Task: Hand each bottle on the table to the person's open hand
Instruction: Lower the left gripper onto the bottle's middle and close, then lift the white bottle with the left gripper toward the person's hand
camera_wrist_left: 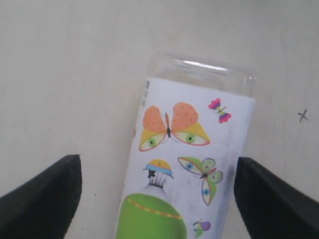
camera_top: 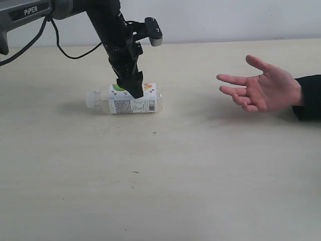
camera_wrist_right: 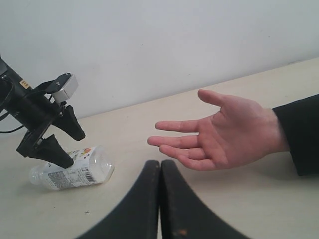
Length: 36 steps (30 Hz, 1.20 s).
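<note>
One clear bottle (camera_top: 131,105) with a white cap and a green-and-white butterfly label lies on its side on the table (camera_top: 200,175), cap pointing left. My left gripper (camera_top: 130,88) reaches down over its middle, open, a finger (camera_wrist_left: 45,199) on each side of the label (camera_wrist_left: 189,149); one finger stands clear of the bottle, the other sits close to its edge. The person's open hand (camera_top: 266,90) hovers palm-up at the right, fingers spread toward the bottle. My right gripper (camera_wrist_right: 160,167) is shut and empty, raised in front of that hand (camera_wrist_right: 224,134), and out of the exterior view.
A black cable (camera_top: 65,47) hangs from the left arm behind the bottle. The person's black sleeve (camera_top: 308,98) lies at the right edge. A pale wall (camera_top: 225,20) rises behind the table's far edge. Tiny dark specks (camera_top: 154,133) mark the tabletop.
</note>
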Each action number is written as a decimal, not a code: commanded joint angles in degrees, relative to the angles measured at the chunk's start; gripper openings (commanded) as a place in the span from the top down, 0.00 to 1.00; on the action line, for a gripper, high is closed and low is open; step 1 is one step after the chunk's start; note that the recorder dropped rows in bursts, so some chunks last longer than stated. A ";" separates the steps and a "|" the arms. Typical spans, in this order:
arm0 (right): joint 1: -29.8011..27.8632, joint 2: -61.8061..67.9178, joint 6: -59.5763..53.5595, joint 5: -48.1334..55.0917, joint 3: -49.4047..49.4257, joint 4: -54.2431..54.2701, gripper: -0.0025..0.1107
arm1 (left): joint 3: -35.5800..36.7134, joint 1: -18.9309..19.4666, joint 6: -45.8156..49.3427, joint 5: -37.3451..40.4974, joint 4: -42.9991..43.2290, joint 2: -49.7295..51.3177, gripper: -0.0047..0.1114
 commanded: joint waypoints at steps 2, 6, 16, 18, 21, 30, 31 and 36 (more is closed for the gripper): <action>-0.16 -0.14 -0.02 -0.44 0.30 -0.43 0.98 | -0.31 -0.02 0.69 0.02 0.07 0.43 0.27; -0.16 -0.14 -0.02 -0.44 0.30 -0.43 0.98 | 1.50 -0.02 0.58 0.02 0.07 0.81 0.27; -0.16 -0.14 -0.02 -0.44 0.30 -0.43 0.98 | 3.21 -0.02 0.68 0.02 1.61 1.51 0.27; -0.16 -0.14 -0.02 -0.44 0.30 -0.43 0.98 | 3.21 -0.02 0.91 0.02 1.51 1.76 0.27; -0.16 -0.14 -0.02 -0.44 0.30 -0.43 0.98 | 3.21 -0.02 0.91 0.02 1.51 2.28 0.27; -0.16 -0.14 -0.02 -0.44 0.30 -0.43 0.98 | 2.59 -0.02 0.28 0.02 1.40 3.49 0.36; -0.16 -0.14 -0.02 -0.44 0.30 -0.43 0.98 | 2.21 -0.02 0.15 0.02 1.40 3.49 0.39; -0.16 -0.14 -0.02 -0.44 0.30 -0.43 0.98 | 1.32 -0.02 -0.97 0.02 1.40 2.86 0.72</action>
